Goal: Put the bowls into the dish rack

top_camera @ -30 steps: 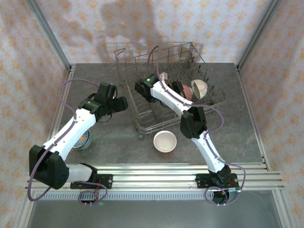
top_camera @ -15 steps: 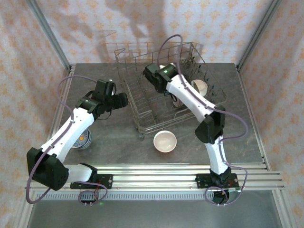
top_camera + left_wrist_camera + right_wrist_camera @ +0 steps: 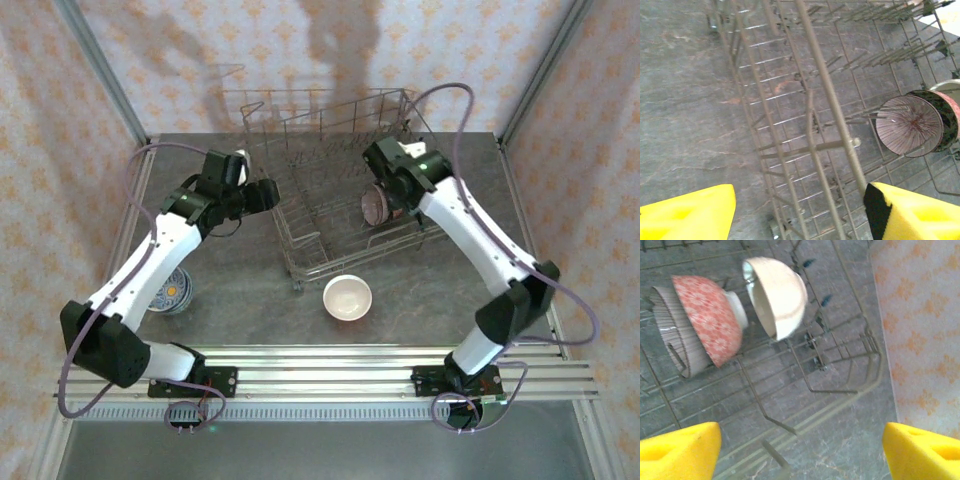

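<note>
The grey wire dish rack (image 3: 305, 215) sits askew at the far middle of the table. In its right part a pink floral bowl (image 3: 707, 322) and a cream bowl (image 3: 782, 295) stand on edge, side by side among the tines. A pale bowl (image 3: 347, 297) sits upright just near of the rack, and a blue-patterned bowl (image 3: 172, 293) lies well to the left.

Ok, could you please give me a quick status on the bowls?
Left gripper open, empty, beside rack; right gripper open, empty, over it. Three bowls racked; cream bowl, blue bowl on table. Nothing blocking.
</note>
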